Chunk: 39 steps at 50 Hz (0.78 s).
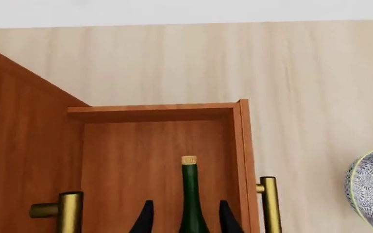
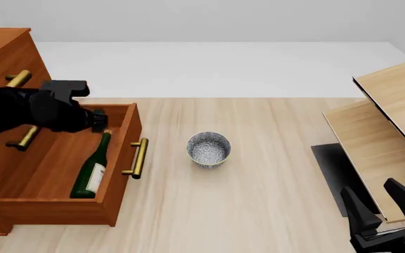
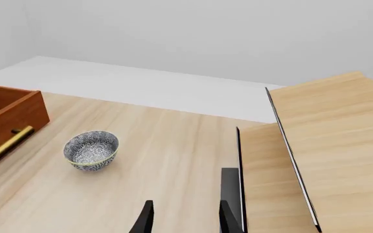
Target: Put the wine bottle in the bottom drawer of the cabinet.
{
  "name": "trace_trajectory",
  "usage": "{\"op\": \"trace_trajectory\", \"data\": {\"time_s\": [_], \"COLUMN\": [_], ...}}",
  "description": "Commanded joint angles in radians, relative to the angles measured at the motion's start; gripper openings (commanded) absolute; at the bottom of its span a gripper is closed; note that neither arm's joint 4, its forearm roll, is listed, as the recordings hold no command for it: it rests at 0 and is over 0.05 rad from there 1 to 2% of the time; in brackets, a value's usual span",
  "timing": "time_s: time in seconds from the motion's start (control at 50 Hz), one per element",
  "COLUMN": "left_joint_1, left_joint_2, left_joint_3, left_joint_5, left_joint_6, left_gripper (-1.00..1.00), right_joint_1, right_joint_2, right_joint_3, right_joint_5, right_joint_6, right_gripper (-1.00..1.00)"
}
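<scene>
One wine bottle (image 2: 91, 167) is in play, lying tilted inside the open bottom drawer (image 2: 118, 197) of the cabinet (image 2: 2, 52), cork end up toward the left tool (image 2: 98, 122), base low near the drawer front. In the left wrist view the cork (image 1: 189, 160) lies beyond the tips of the two dark fingers (image 1: 145, 218), which stand wide open with a clear gap on either side of the bottle; they are not gripping it. The right tool (image 2: 384, 203) is well apart, over the bench (image 2: 259, 200) by the pale wood furniture (image 2: 392, 105), fingers spread and holding nothing. A grey bowl (image 2: 208, 149) sits beyond the drawer's brass handle (image 2: 139, 158), clear of both tools.

Handling, as a judgement: glass, stiff, fairly heavy at the base, smooth and likely slippery, breakable if dropped. The neck just below the cork is the narrow spot that fits the fingers; held there, the body would swing, so it should be lowered slowly. Task looks nearly done; closing the drawer may be left.
</scene>
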Motion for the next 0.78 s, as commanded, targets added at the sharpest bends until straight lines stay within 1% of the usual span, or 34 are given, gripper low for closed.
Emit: {"op": "trace_trajectory", "data": {"time_s": [0.02, 0.06, 0.08, 0.12, 0.14, 0.16, 0.2, 0.22, 0.26, 0.28, 0.32, 0.4, 0.44, 0.46, 0.5, 0.56, 0.6, 0.62, 0.64, 0.66, 0.68, 0.7, 0.74, 0.76, 0.78], "left_joint_1": [-0.019, -0.004, -0.021, -0.029, -0.032, -0.038, -0.052, -0.064, -0.071, -0.066, -0.083, -0.084, -0.097, -0.097, -0.101, -0.098, -0.157, -0.147, -0.118, -0.114, -0.133, -0.13, -0.138, -0.138, -0.145], "left_joint_2": [-0.196, -0.229, -0.267, -0.298, -0.308, -0.326, -0.372, -0.389, -0.426, -0.443, -0.478, -0.514, -0.544, -0.548, -0.573, -0.608, -0.639, -0.642, -0.65, -0.657, -0.667, -0.67, -0.673, -0.674, -0.678], "left_joint_3": [-0.045, -0.058, -0.063, -0.063, -0.063, -0.059, -0.071, -0.072, -0.079, -0.081, -0.096, -0.097, -0.101, -0.095, -0.105, -0.123, -0.144, -0.14, -0.137, -0.138, -0.145, -0.145, -0.151, -0.143, -0.153], "left_joint_5": [0.124, 0.144, 0.164, 0.182, 0.187, 0.196, 0.217, 0.231, 0.251, 0.264, 0.282, 0.301, 0.311, 0.321, 0.331, 0.367, 0.396, 0.403, 0.403, 0.404, 0.412, 0.413, 0.408, 0.403, 0.404], "left_joint_6": [0.032, 0.056, 0.041, 0.043, 0.05, 0.074, 0.047, 0.067, 0.06, 0.092, 0.065, 0.082, 0.073, 0.095, 0.085, 0.102, 0.054, 0.084, 0.12, 0.13, 0.123, 0.129, 0.111, 0.152, 0.134], "left_gripper": [1.0, 1.0, 1.0, 1.0, 1.0, 1.0, 1.0, 1.0, 1.0, 1.0, 1.0, 1.0, 1.0, 1.0, 1.0, 1.0, 1.0, 1.0, 1.0, 1.0, 1.0, 1.0, 1.0, 1.0, 1.0], "right_joint_1": [0.0, 0.0, 0.0, 0.001, 0.001, 0.001, 0.001, 0.001, 0.001, 0.001, 0.001, 0.0, -0.003, -0.001, -0.001, 0.0, 0.001, 0.0, 0.001, 0.001, 0.001, 0.002, 0.003, 0.004, 0.004], "right_joint_2": [-0.007, -0.006, -0.005, -0.008, -0.008, -0.01, -0.016, -0.019, -0.023, -0.021, -0.019, -0.02, -0.013, -0.01, -0.015, -0.024, -0.029, -0.03, -0.028, -0.026, -0.024, -0.023, -0.022, -0.017, -0.016], "right_joint_3": [0.0, 0.0, 0.0, 0.0, 0.0, 0.0, 0.0, 0.0, 0.0, 0.0, 0.0, 0.0, 0.0, 0.0, 0.0, 0.0, 0.0, 0.0, 0.0, 0.0, 0.0, 0.0, 0.0, 0.0, 0.0], "right_joint_5": [0.006, 0.006, 0.004, 0.007, 0.007, 0.009, 0.015, 0.018, 0.021, 0.019, 0.017, 0.019, 0.012, 0.009, 0.014, 0.024, 0.029, 0.03, 0.028, 0.026, 0.024, 0.024, 0.023, 0.019, 0.018], "right_joint_6": [-0.001, -0.001, -0.001, -0.002, -0.002, -0.002, -0.001, -0.002, -0.001, -0.002, -0.002, -0.001, 0.002, -0.001, -0.001, -0.001, -0.003, -0.002, -0.002, -0.002, -0.002, -0.004, -0.004, -0.005, -0.006], "right_gripper": [1.0, 1.0, 1.0, 1.0, 1.0, 1.0, 1.0, 1.0, 1.0, 1.0, 1.0, 1.0, 1.0, 1.0, 1.0, 1.0, 1.0, 1.0, 1.0, 1.0, 1.0, 1.0, 1.0, 1.0, 1.0]}}
